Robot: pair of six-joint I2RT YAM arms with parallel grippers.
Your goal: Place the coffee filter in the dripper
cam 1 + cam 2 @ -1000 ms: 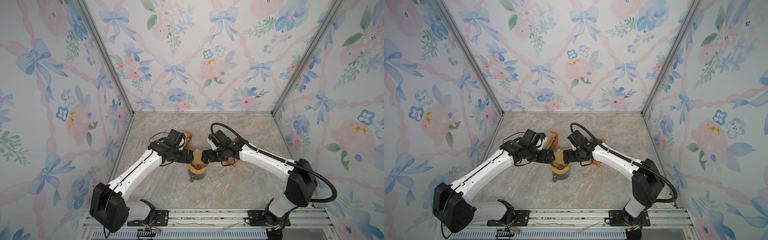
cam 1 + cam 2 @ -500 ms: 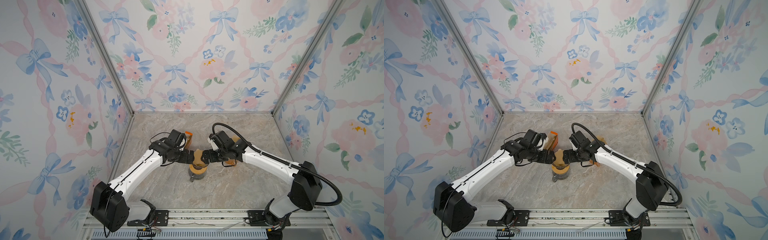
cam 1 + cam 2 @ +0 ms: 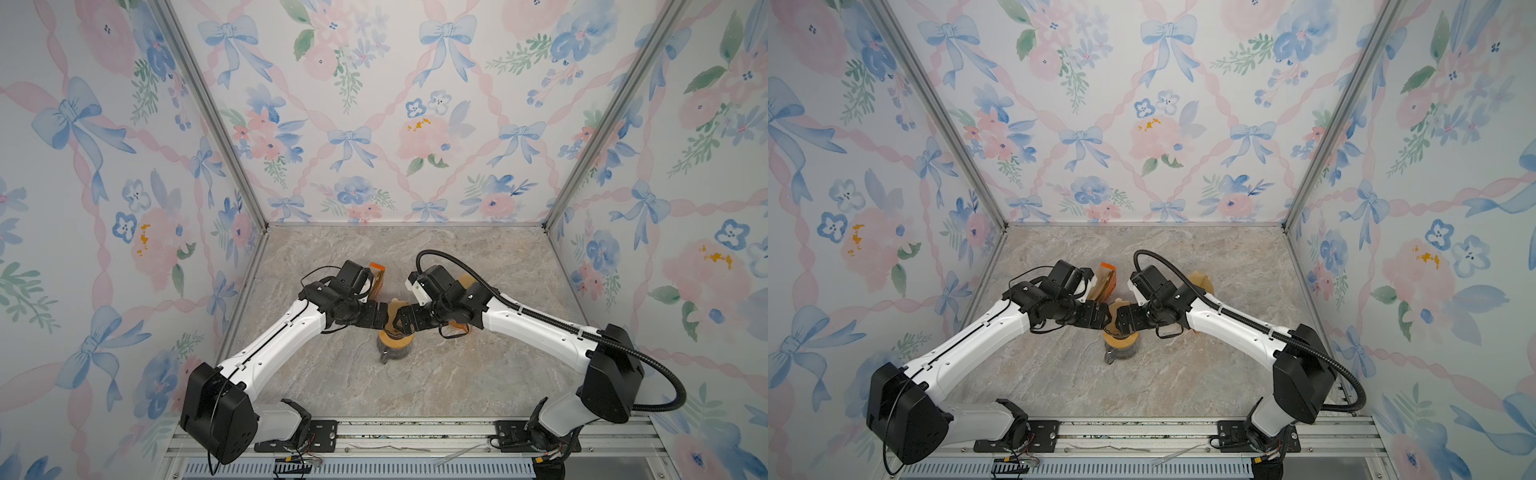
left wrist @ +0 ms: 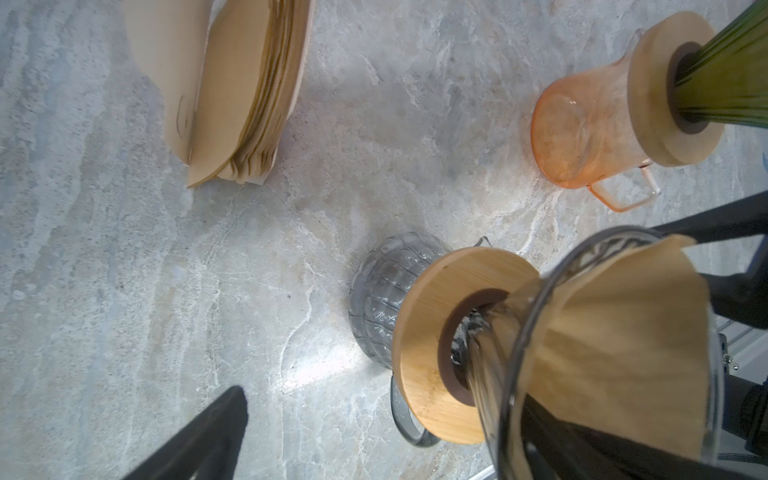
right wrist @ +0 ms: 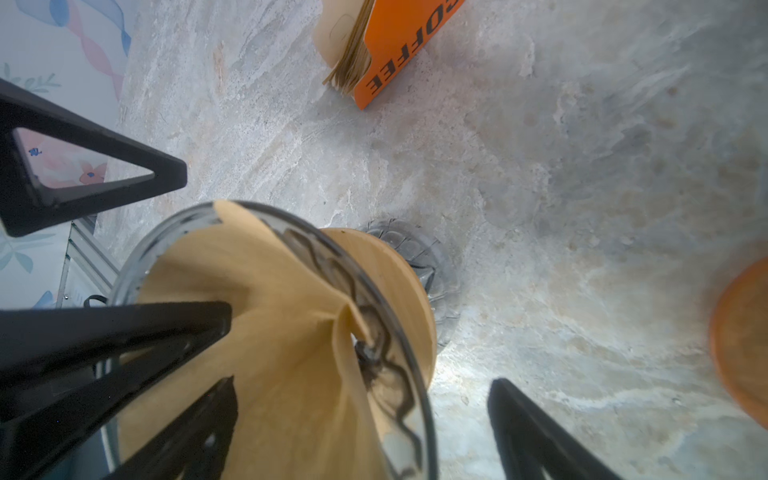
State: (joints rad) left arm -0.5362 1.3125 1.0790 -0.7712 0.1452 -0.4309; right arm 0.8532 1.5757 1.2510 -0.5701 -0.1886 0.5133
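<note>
The brown paper coffee filter (image 4: 623, 353) (image 5: 270, 332) sits inside the clear glass dripper (image 4: 511, 374) (image 5: 399, 332). The dripper's wooden collar (image 3: 397, 343) rests on a grey glass carafe (image 3: 392, 355) (image 3: 1121, 353) at the middle of the table. My left gripper (image 3: 380, 318) (image 4: 386, 415) and right gripper (image 3: 405, 320) (image 5: 363, 382) meet over the dripper, both open. Each has one finger down inside the filter cone and the other outside the glass. The filter's upper edge stands a little above the rim.
A stack of spare filters in an orange pack (image 3: 376, 276) (image 4: 232, 91) (image 5: 390, 45) stands behind the left gripper. An orange carafe (image 4: 590, 133) with a wooden collar and a green dripper (image 4: 739, 75) sits under the right arm. Patterned walls enclose three sides.
The right arm has shifted slightly to the left. Both grippers stay open at the dripper, and the filter has not visibly moved.
</note>
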